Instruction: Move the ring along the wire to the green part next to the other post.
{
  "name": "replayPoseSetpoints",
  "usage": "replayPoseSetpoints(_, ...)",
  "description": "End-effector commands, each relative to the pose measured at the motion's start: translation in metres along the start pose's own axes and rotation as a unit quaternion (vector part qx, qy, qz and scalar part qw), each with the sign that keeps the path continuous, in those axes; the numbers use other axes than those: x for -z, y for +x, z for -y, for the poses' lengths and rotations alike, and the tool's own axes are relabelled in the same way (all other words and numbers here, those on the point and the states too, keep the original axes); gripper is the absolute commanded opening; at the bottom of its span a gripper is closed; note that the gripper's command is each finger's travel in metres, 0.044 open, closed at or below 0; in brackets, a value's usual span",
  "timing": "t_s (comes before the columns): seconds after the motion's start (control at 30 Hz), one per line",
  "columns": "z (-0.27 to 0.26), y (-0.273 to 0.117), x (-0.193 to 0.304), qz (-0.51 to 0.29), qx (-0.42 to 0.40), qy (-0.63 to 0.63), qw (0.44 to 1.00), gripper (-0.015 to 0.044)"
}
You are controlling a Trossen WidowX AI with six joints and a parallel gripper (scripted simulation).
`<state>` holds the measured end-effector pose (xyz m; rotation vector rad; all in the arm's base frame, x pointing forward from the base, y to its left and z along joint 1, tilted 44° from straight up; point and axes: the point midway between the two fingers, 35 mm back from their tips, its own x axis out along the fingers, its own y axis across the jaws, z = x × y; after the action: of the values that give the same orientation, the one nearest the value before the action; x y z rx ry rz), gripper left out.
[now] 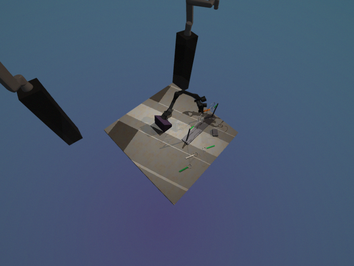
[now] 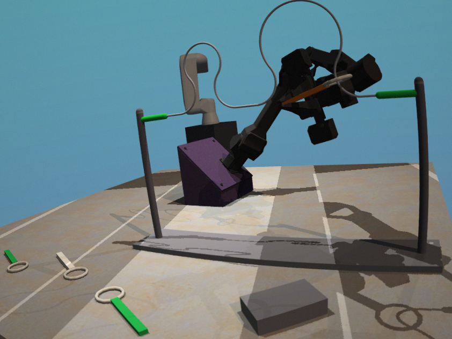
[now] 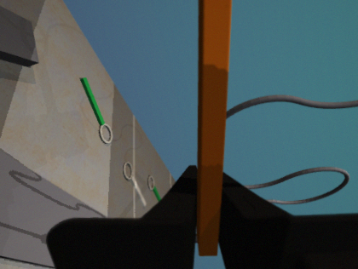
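My gripper (image 2: 283, 103) (image 3: 200, 172) is shut on the orange handle (image 2: 304, 94) (image 3: 214, 98) (image 1: 206, 110) near its free end. In the exterior view the handle slopes up rightward to the pale ring (image 2: 330, 83), which lies nearly flat around the grey wire (image 2: 341, 39) (image 3: 290, 98). This is at the lower right of the wire's large loop, left of the right green part (image 2: 395, 94) and right post (image 2: 422, 164). Whether ring and wire touch cannot be told. The other green part (image 2: 154, 117) (image 1: 192, 127) is beside the left post (image 2: 148, 178). The ring is outside the wrist view.
Both posts stand on a grey base (image 2: 219, 246). A grey block (image 2: 284, 304) lies in front. Two green-handled rings (image 2: 129, 315) (image 2: 11, 256) and a white-handled ring (image 2: 65, 260) lie at the left front. The wire has a smaller hump left of the large loop.
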<state>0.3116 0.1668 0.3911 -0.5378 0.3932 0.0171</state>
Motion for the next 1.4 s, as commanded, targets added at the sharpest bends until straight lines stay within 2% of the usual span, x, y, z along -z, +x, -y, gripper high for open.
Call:
replayPoseSetpoints(0.0, 0.018, -0.001, 0.000, 0.000, 0.031, -0.050, 0.998, -0.0150)
replayPoseSetpoints(0.67, 0.077, -0.010, -0.018, 0.002, 0.130, -0.230, 0.965, -0.0150)
replayPoseSetpoints(1.37, 0.103, -0.021, -0.037, 0.001, 0.161, -0.287, 0.944, -0.0150)
